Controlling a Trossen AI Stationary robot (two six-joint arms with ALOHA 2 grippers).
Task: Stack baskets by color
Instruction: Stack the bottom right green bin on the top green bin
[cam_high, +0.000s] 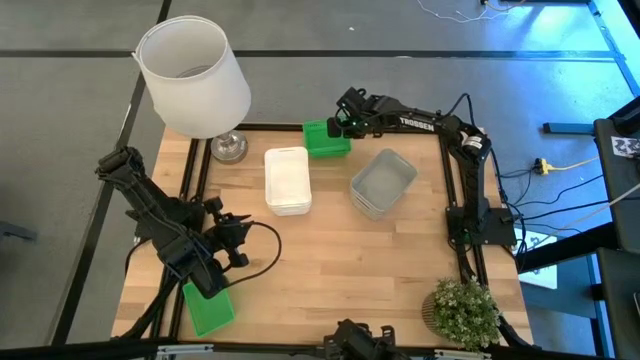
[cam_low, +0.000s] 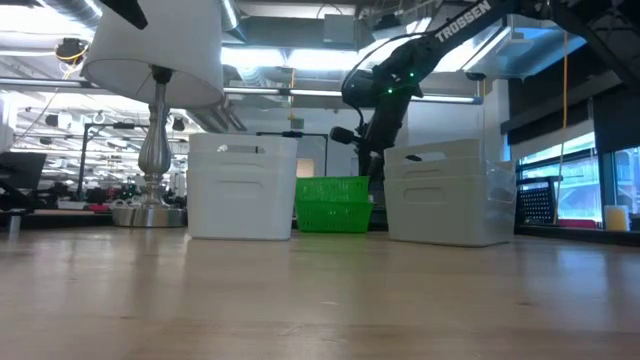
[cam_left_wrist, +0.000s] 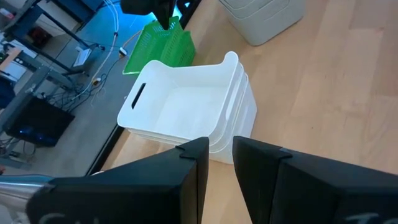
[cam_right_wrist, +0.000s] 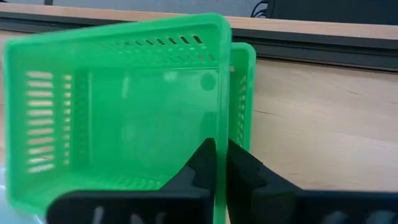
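1. Two green baskets (cam_high: 327, 139) are seen at the far edge of the table, one tilted and only partly nested in the other, as the right wrist view shows; they stand just beside the white stack (cam_high: 287, 180)
2. A third green basket (cam_high: 209, 308) lies well apart, at the near left corner of the table, beside the left arm
3. The white stack appears complete, with baskets nested in the middle of the table, and the grey stack (cam_high: 382, 184) stands to its right, likewise nested
4. The right gripper (cam_right_wrist: 219, 163) is placed at the wall of the tilted green basket, its fingers drawn close together on either side of the rim; it is judged that the wall is pinched between them, the gap being very narrow
5. The left gripper (cam_left_wrist: 219, 163) hangs above the near left part of the table, nothing held, its fingers standing slightly apart and pointed toward the white stack
6. The step in hand is judged to be the seating of the tilted green basket into the one beneath it
7. For the next move, the basket would need to be levelled and lowered until square, then released; after that the last green basket remains to be fetched from the near left corner
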